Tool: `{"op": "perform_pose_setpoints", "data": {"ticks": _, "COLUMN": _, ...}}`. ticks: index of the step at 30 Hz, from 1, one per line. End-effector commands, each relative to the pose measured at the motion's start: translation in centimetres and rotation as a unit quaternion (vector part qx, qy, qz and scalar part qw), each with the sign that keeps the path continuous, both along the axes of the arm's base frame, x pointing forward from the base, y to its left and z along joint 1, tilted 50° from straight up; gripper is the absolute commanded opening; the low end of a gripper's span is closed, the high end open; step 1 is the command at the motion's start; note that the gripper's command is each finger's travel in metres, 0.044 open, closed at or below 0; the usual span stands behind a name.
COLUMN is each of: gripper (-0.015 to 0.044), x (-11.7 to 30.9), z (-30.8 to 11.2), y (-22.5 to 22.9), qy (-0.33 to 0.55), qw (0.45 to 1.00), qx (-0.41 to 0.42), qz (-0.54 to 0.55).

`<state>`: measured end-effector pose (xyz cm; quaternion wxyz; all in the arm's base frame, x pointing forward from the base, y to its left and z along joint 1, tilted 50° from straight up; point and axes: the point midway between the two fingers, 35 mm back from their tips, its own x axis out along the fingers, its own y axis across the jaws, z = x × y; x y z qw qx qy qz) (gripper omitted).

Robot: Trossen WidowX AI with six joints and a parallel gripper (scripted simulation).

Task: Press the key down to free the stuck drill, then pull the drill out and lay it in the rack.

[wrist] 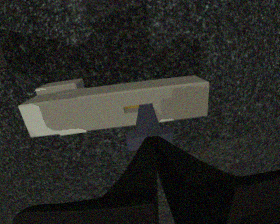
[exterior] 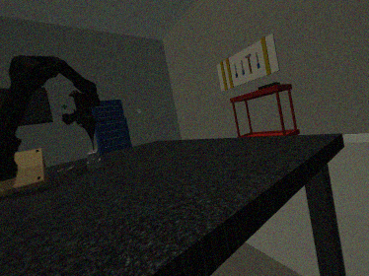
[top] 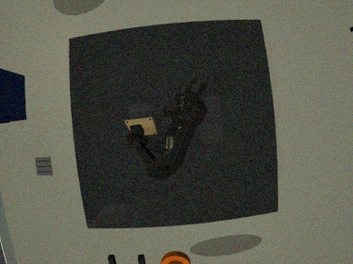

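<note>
My gripper is shut, with a bluish-grey piece seemingly held between its fingers, and points down at a pale beige block in the wrist view. The block is long and box-shaped, with a small orange-edged slot in the face toward me. The bluish-grey piece stands between the fingertips and the block and covers part of that face; I cannot tell whether it is the key. Contact is unclear. A small pale fixture is just below the fingers in the exterior view. Neither drill nor rack can be made out surely.
A tan plate is at the arm's base. A small pale piece lies beside the arm on the dark table. A blue cabinet and a red cart stand beyond the table.
</note>
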<state>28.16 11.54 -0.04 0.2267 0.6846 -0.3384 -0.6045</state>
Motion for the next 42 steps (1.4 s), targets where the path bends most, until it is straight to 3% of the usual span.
{"op": "perform_pose_setpoints", "data": {"ticks": 1, "gripper": 0.0000, "x": -0.5, "z": -1.6, "y": -1.5, "qy": 0.019, "qw": 1.000, "qx": -0.009, "qz": -0.016}}
{"op": "perform_pose_setpoints", "data": {"ticks": 5, "gripper": 0.0000, "x": -0.5, "z": -1.9, "y": -1.7, "qy": 0.019, "qw": 1.000, "qx": -0.009, "qz": -0.016}}
{"op": "perform_pose_setpoints", "data": {"ticks": 18, "gripper": 0.0341, "x": 0.0, "z": 3.6, "y": 4.4, "qy": 0.044, "qw": 0.999, "qx": -0.014, "qz": 0.018}}
{"op": "perform_pose_setpoints", "data": {"ticks": 22, "gripper": 0.0440, "x": 0.7, "z": 4.5, "y": 0.4, "qy": -0.075, "qw": 0.994, "qx": -0.001, "qz": -0.084}}
{"op": "perform_pose_setpoints", "data": {"ticks": 27, "gripper": 0.0440, "x": 0.2, "z": 6.5, "y": -7.1, "qy": -0.298, "qw": 0.909, "qx": 0.008, "qz": -0.292}}
{"op": "perform_pose_setpoints", "data": {"ticks": 32, "gripper": 0.0440, "x": -2.4, "z": 7.7, "y": -13.9, "qy": -0.490, "qw": 0.739, "qx": 0.002, "qz": -0.462}}
{"op": "perform_pose_setpoints", "data": {"ticks": 34, "gripper": 0.0440, "x": -2.9, "z": 7.8, "y": -14.7, "qy": -0.514, "qw": 0.711, "qx": 0.000, "qz": -0.481}}
{"op": "perform_pose_setpoints", "data": {"ticks": 42, "gripper": 0.0440, "x": -2.9, "z": 7.8, "y": -14.7, "qy": -0.514, "qw": 0.711, "qx": 0.000, "qz": -0.481}}
